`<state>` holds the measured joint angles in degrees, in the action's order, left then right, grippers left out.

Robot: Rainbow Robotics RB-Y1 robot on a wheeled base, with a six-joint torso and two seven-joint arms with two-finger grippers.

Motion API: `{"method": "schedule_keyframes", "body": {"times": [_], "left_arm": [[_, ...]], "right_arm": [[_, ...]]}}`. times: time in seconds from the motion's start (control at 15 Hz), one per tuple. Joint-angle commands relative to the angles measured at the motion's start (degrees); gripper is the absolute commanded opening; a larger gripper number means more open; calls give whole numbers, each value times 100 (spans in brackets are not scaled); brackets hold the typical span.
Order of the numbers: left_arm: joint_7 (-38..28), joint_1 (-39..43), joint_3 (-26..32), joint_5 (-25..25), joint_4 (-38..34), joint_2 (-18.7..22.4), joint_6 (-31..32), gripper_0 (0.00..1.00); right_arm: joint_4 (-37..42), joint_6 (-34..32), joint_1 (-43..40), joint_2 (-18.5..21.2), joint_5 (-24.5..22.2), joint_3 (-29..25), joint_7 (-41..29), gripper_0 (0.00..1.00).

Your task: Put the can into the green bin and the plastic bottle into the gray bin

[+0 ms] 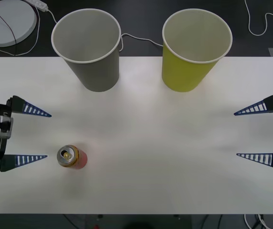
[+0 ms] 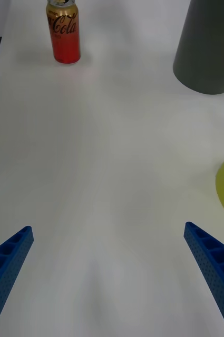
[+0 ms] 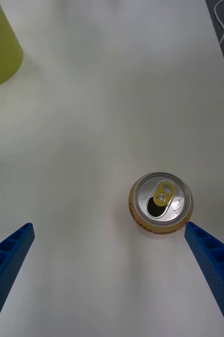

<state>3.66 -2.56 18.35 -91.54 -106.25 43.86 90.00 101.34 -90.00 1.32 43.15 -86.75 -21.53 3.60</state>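
Can point(image 1: 71, 156) just off left claw point(image 1: 31, 135).

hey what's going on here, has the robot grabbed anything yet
Not yet. The can stands upright on the white table, just beyond the open left gripper, which holds nothing. The right gripper is open too, out at the table's right side. The gray bin and the green bin stand upright side by side at the far edge, and the insides that show look empty. No plastic bottle is on the table.
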Motion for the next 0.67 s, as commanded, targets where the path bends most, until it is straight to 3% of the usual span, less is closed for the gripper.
{"method": "schedule_keyframes", "body": {"times": [0.07, 0.67], "left_arm": [[486, 2, 2, 374, 641, 35, 0, 100], [2455, 2, -182, 998, 2574, 44, 0, 100]], "right_arm": [[0, 0, 0, 0, 0, 0, 0, 100], [0, 0, 0, 0, 0, 0, 0, 100]]}}
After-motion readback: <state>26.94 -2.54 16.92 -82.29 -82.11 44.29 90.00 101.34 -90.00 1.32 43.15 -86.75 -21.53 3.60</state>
